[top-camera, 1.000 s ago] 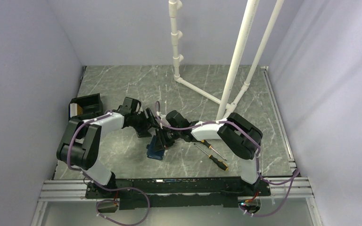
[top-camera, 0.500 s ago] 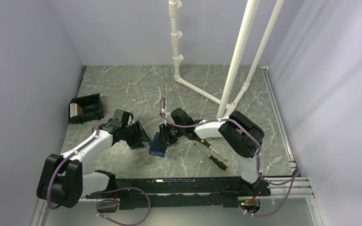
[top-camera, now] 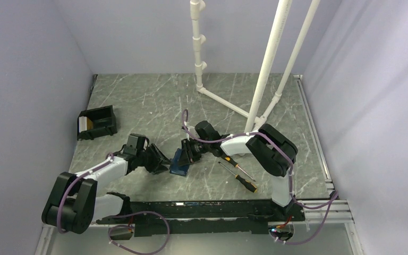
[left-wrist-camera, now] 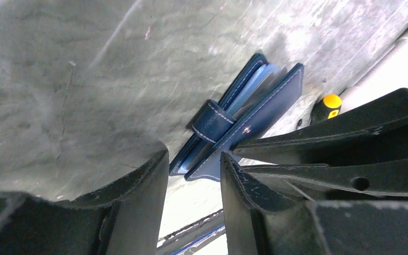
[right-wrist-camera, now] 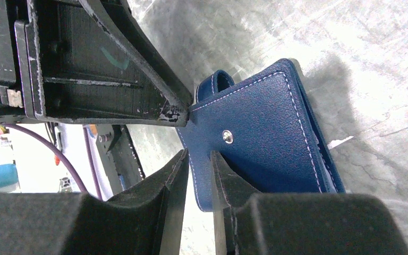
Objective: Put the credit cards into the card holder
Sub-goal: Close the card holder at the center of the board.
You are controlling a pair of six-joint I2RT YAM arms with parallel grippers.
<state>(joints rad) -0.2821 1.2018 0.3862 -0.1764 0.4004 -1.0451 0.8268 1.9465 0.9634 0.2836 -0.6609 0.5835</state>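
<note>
Grey-green marbled worktop fills the floor of a pale-walled booth, with a white pipe frame rising at the 12-to-1 o'clock end.

The card holder, navy outside and lighter blue inside, sits just toward 7 o'clock from the middle of the worktop, between the two arms. In the left wrist view the card holder is partly open. Its leaves are fanned apart and a small clasp strap loops across them.

The right gripper reaches in from 2 o'clock of the holder. In its own view the right gripper has its fingers slightly apart against the stitched outer flap of the holder, just below the metal snap.

The left gripper lies low at 9 o'clock of the holder. Its fingers are spread, with a clear gap between them at the left gripper, and the holder's near corner shows just beyond the tips. The right wrist view shows one left fingertip meeting the flap's edge beside the strap, but nothing is clamped.

A black open-topped box stands at the 9-to-10 o'clock edge, well apart from the holder. The credit cards show as a pale and orange stack at its left end.

Two screwdrivers with orange handles lie at 4 o'clock of the holder.
</note>
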